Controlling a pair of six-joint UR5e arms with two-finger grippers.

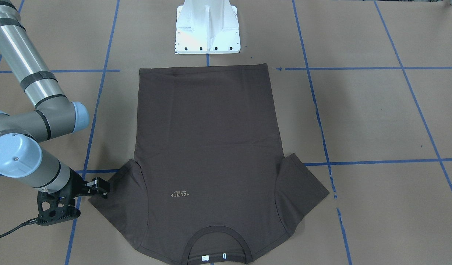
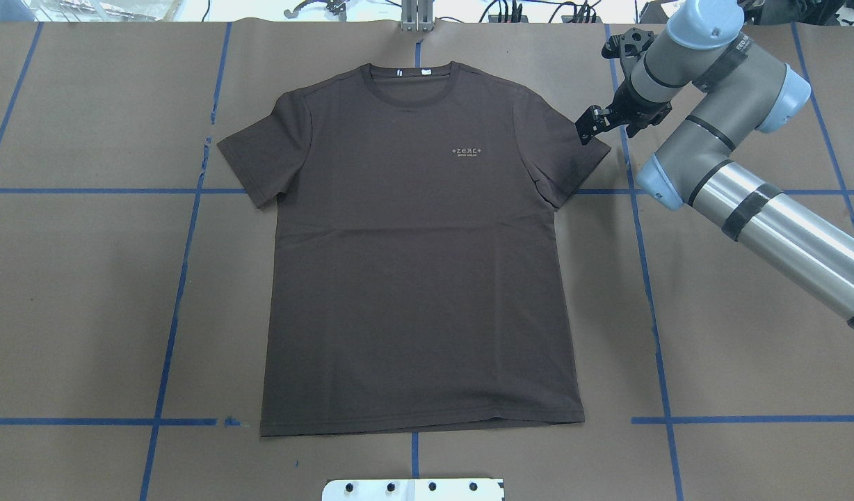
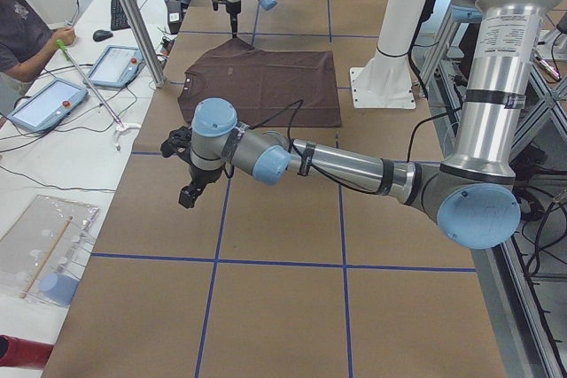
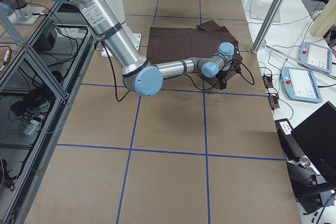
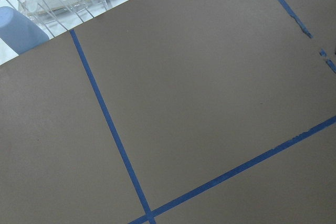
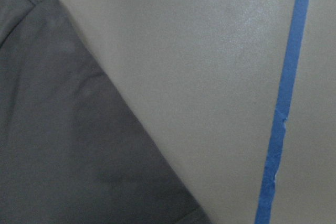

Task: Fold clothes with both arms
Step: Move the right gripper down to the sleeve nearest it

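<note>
Soft, limp brown T-shirt [image 1: 207,140] lies flat on worktop [image 1: 377,121]; sleeve hem [image 1: 115,182] just beside right pincer [image 1: 102,189] probably suits gripping; pincer's opening unclear.

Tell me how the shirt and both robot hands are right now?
T-shirt: spread flat, front up, unfolded, both sleeves out.
Right gripper: low at one sleeve's tip, jaws' opening unclear, holding nothing.
Left gripper: hanging above bare table, away from the T-shirt; jaws unclear.

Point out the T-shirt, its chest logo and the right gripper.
T-shirt [image 2: 413,292]: overhead view, middle of the front panel.
chest logo [image 2: 468,151]: overhead view, centre of the pale lettering.
right gripper [image 2: 587,129]: overhead view, at its jaws.
</note>
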